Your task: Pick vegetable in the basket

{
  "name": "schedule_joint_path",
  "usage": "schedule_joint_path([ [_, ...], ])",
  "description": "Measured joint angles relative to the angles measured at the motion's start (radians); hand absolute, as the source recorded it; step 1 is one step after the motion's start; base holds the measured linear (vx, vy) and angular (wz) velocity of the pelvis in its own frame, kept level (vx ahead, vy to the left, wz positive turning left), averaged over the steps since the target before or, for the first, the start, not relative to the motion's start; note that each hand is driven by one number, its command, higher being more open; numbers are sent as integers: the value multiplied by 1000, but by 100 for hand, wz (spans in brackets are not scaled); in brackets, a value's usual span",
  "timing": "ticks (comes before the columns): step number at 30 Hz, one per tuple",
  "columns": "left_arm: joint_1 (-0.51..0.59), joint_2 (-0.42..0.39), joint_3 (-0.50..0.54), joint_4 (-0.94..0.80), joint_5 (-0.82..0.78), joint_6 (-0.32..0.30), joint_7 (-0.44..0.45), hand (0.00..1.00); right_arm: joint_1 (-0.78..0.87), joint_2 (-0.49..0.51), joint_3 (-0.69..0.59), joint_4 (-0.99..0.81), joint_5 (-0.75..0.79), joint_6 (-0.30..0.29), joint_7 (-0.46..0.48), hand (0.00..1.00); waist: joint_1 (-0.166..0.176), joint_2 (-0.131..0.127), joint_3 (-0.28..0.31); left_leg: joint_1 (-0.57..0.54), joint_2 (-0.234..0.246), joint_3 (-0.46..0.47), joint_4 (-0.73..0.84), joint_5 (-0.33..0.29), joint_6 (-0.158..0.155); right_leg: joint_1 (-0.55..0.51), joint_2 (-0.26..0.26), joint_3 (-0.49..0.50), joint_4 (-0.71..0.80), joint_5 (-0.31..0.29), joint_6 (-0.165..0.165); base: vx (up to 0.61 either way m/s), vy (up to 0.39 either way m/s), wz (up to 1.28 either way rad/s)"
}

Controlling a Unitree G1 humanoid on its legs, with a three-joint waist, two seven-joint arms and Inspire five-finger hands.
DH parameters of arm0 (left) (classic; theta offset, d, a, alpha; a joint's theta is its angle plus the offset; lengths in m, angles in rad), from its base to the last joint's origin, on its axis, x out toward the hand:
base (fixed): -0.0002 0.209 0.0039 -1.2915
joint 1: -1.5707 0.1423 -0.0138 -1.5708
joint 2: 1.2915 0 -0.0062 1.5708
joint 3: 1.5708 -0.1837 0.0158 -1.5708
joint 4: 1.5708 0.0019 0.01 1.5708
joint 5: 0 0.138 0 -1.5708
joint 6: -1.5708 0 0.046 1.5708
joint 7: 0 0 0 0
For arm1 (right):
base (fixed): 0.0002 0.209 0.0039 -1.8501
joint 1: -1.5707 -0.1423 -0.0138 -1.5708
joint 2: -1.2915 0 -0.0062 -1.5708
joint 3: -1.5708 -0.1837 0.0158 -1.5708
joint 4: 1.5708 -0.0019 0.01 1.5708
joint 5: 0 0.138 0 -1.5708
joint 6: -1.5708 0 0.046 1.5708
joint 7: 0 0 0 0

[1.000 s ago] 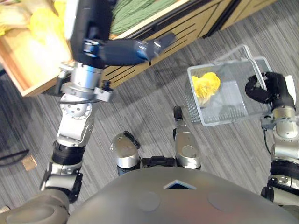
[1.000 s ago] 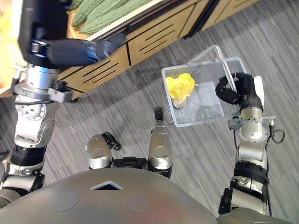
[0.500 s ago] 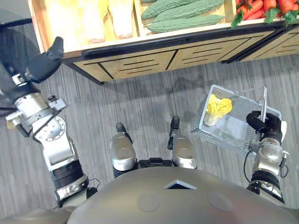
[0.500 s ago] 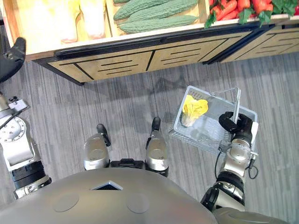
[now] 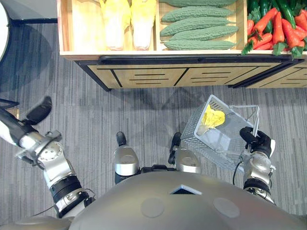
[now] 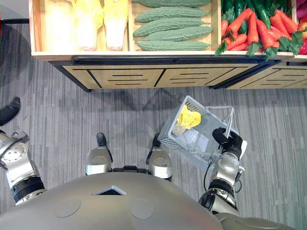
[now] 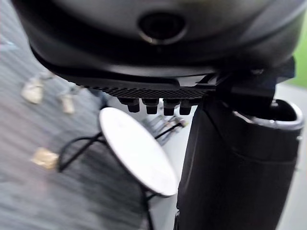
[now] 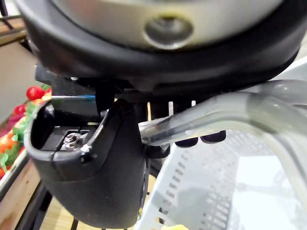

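Note:
A clear mesh basket [image 5: 195,137] hangs tilted at my right side, above the grey carpet. A yellow leafy cabbage [image 5: 211,117] lies in its far corner. My right hand [image 5: 256,140] is shut on the basket's clear handle [image 8: 225,112], which runs between its thumb and fingers in the right wrist view. My left hand [image 5: 39,109] is low at my far left, open and holding nothing, well away from the basket.
A wooden produce shelf [image 5: 192,52] runs along the far side, holding pale cabbages [image 5: 117,21], green bumpy gourds [image 5: 199,28] and carrots with long green vegetables. A white round table [image 7: 136,151] stands past my left hand.
The camera has swung to face the shelf squarely. My left arm has dropped from near the shelf to my left side. The basket stays in my right hand, now closer and more tilted.

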Motion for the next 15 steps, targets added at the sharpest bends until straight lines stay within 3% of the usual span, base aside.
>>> schedule_joint_path([
  [5,-8,6,36,454,-5,49,-69,100,0,26,-1,12,0,4,-26,0,-13,-10,-24,36,-15,-1,-35,3,2,24,-10,-7,-1,-12,-2,42,6,4],
  [7,-7,6,60,558,-9,51,-92,100,-5,27,-2,44,0,4,-43,0,-13,-18,-35,44,-16,-2,-43,2,1,29,-11,-10,-1,-22,-2,35,3,3],
  [11,-2,4,116,691,-9,74,-120,100,-19,26,-4,102,1,4,-68,0,-15,-17,-55,63,-19,3,-59,2,-5,38,-11,-8,0,-29,-1,41,-1,-2],
  [15,3,-9,108,722,-19,74,-139,100,-41,25,-7,155,17,6,-69,0,-19,-6,-60,84,-22,14,-59,0,-7,50,-13,4,1,-29,0,20,-2,-6],
])
